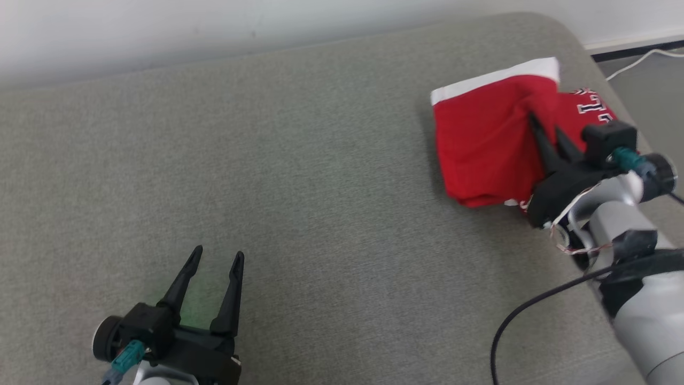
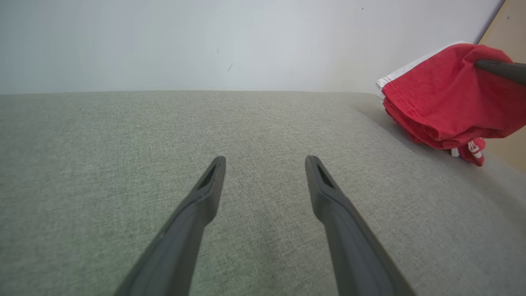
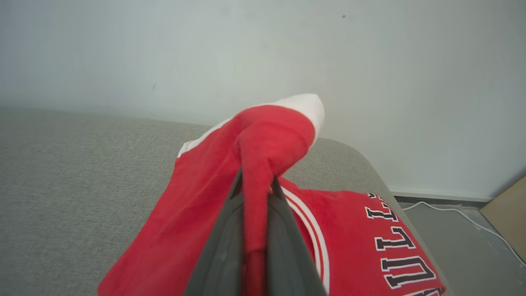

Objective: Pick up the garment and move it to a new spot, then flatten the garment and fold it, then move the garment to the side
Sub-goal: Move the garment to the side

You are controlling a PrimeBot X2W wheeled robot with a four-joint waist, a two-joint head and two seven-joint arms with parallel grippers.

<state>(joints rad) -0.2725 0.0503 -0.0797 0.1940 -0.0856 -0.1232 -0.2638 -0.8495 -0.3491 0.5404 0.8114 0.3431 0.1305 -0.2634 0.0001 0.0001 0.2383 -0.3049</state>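
The garment [image 1: 486, 144] is a red jersey with a white band and dark lettering, bunched near the far right of the grey cushion [image 1: 299, 176]. My right gripper [image 1: 545, 125] is shut on a fold of the garment [image 3: 263, 152], lifting part of it off the cushion; red cloth runs between its fingers [image 3: 222, 250]. My left gripper [image 1: 216, 259] stands open over bare cushion at the lower left, far from the garment [image 2: 448, 102], with nothing between its fingers [image 2: 205, 197].
A pale wall [image 1: 214, 21] runs behind the cushion. Past the cushion's right edge lie grey floor and a white cable [image 1: 641, 59]. A tan board [image 3: 507, 218] stands at the far right. Bare cushion spreads between the two grippers.
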